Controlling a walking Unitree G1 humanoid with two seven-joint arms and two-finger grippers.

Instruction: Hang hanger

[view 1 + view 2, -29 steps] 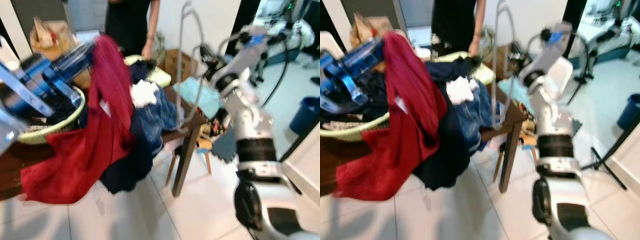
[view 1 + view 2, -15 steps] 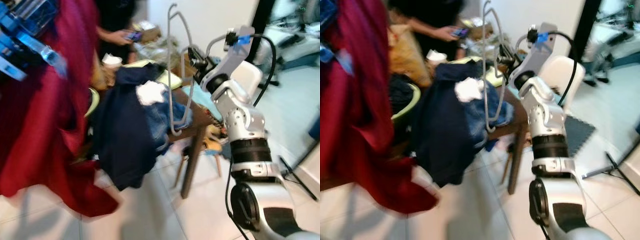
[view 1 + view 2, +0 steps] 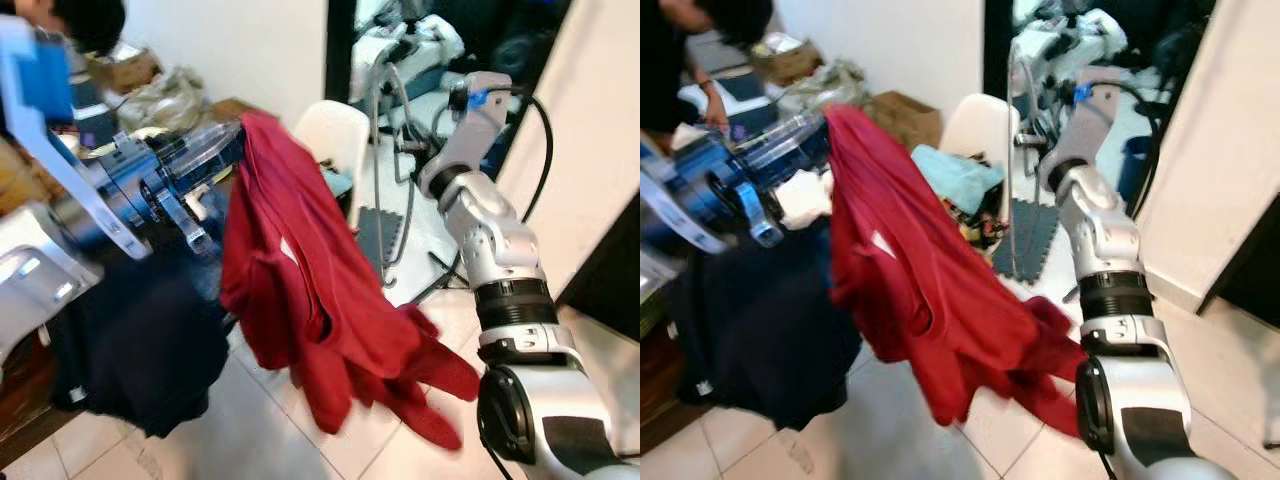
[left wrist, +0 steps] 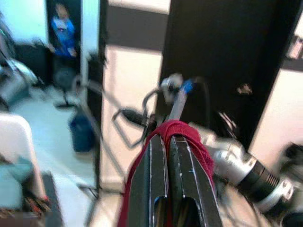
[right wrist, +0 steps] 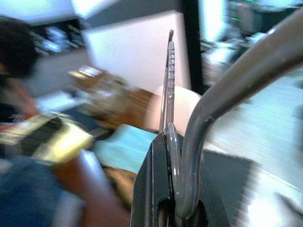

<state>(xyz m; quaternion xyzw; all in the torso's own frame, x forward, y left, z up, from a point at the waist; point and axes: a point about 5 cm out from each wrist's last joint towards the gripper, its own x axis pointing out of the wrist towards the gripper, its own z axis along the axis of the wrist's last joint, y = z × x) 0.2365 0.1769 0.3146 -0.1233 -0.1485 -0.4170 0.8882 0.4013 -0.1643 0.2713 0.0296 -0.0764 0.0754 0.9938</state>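
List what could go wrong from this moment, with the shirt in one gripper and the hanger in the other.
1. The red shirt hangs long from the left gripper, shut on one bunched fold; its trailing end could drag on the floor or slip free.
2. The right gripper pinches the grey hanger at one thin spot, so the hanger may twist or swing as the arm moves.
3. A person stands close on the left; a swinging arm could hit them.

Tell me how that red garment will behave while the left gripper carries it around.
Probably floppy: the red garment drapes in loose folds from the left gripper, which pinches only its top edge. It will likely swing as the robot turns, since most of it hangs free. The low end might brush the floor. The right gripper holds the hanger.
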